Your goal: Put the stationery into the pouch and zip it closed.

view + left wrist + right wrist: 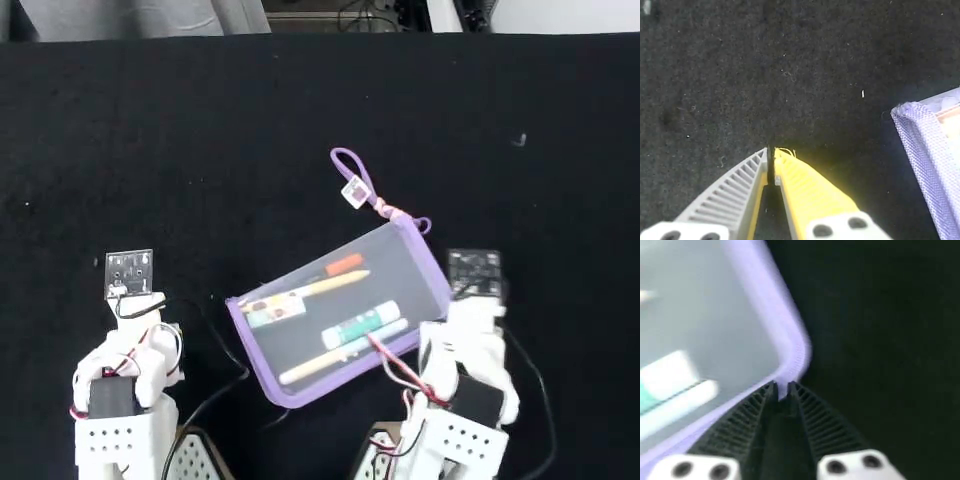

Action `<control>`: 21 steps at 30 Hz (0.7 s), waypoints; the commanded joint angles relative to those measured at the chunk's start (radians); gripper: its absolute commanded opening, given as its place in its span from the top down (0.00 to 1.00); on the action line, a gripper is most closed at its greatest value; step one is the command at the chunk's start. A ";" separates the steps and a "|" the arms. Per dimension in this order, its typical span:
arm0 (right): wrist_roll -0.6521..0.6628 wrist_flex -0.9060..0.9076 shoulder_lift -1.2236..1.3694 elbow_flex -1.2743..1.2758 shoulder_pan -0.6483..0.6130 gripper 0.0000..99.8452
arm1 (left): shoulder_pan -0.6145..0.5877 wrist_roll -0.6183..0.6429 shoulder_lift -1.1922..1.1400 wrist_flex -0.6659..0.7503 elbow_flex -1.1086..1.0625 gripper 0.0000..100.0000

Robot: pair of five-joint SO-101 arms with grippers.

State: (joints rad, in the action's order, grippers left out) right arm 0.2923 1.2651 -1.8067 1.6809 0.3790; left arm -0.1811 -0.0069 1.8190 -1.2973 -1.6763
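Black cloth (200, 150) covers the table.

**Left gripper** (772, 156): fingers pressed together, holding nothing, low over bare cloth. The pouch (405, 275) lies flat to its right. One woven lilac corner (920, 145) is near the yellow finger (805, 192) but apart from it.

**Pouch contents:** a yellow pencil (325, 288), an orange piece (344, 264) and a green-and-white stick (362, 325) show through the clear face. The stationery appears to be inside. Zip state cannot be told.

**Handling (judgement):** light, limp and easily dragged across the cloth. The clear face is probably slick, so do not grip there. The woven trim is the firmer hold. The cord loop (378, 205), at the corner beyond the right gripper, is the likely pull point. Pin one corner while the other arm pulls.

**Right gripper** (782, 386): fingers drawn together, tips at the pouch's rounded near corner. Whether they pinch the trim cannot be told.
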 commanded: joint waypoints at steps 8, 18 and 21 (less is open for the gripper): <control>0.008 0.006 -0.074 0.002 0.163 0.96 | -0.007 0.006 0.003 0.021 -0.024 0.97; 0.008 0.006 -0.076 0.002 0.163 0.96 | -0.007 0.006 0.003 0.021 -0.024 0.97; 0.008 0.006 -0.076 0.002 0.163 0.96 | -0.007 0.006 0.003 0.021 -0.024 0.97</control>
State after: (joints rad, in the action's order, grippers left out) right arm 0.2923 1.2651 -1.8067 1.6809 0.5294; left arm -0.1811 -0.0069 1.8190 -1.2973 -1.6763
